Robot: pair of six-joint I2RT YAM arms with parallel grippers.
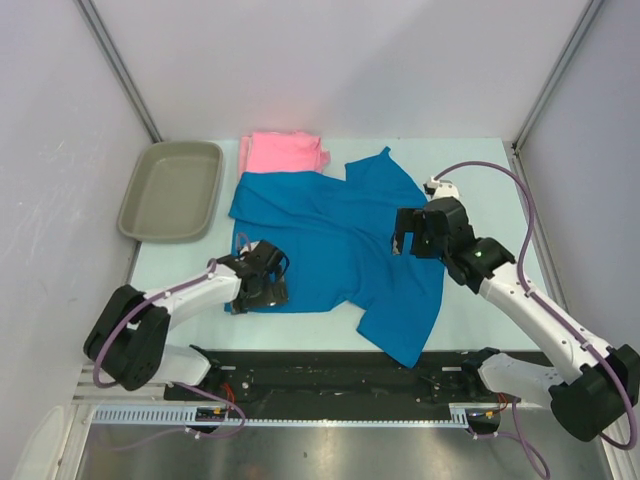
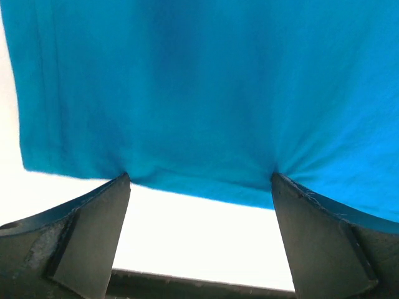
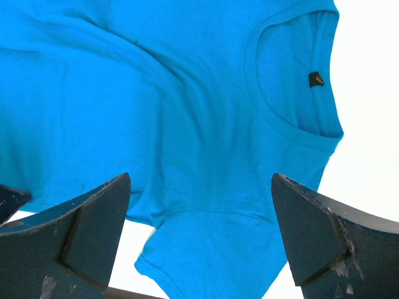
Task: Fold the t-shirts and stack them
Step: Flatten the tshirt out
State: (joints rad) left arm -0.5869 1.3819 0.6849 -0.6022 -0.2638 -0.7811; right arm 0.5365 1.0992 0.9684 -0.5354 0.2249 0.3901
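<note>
A bright blue t-shirt (image 1: 330,235) lies spread flat mid-table, its collar (image 3: 293,81) toward the right and one sleeve (image 3: 206,255) reaching the near edge. Behind it rests a folded light pink t-shirt (image 1: 283,153). My left gripper (image 1: 264,288) sits low at the blue shirt's near-left hem. It is open, and both fingertips (image 2: 121,182) touch the hem edge (image 2: 199,187) with nothing between them. Over the blue t-shirt (image 3: 156,112), my right gripper (image 1: 406,240) hovers near the collar, open, with its fingers (image 3: 100,230) spread wide above the cloth.
A grey-beige plastic tray (image 1: 172,188) stands at the back left. White walls close in the table on the left, back and right. A black rail (image 1: 330,375) with both arm bases runs along the near edge.
</note>
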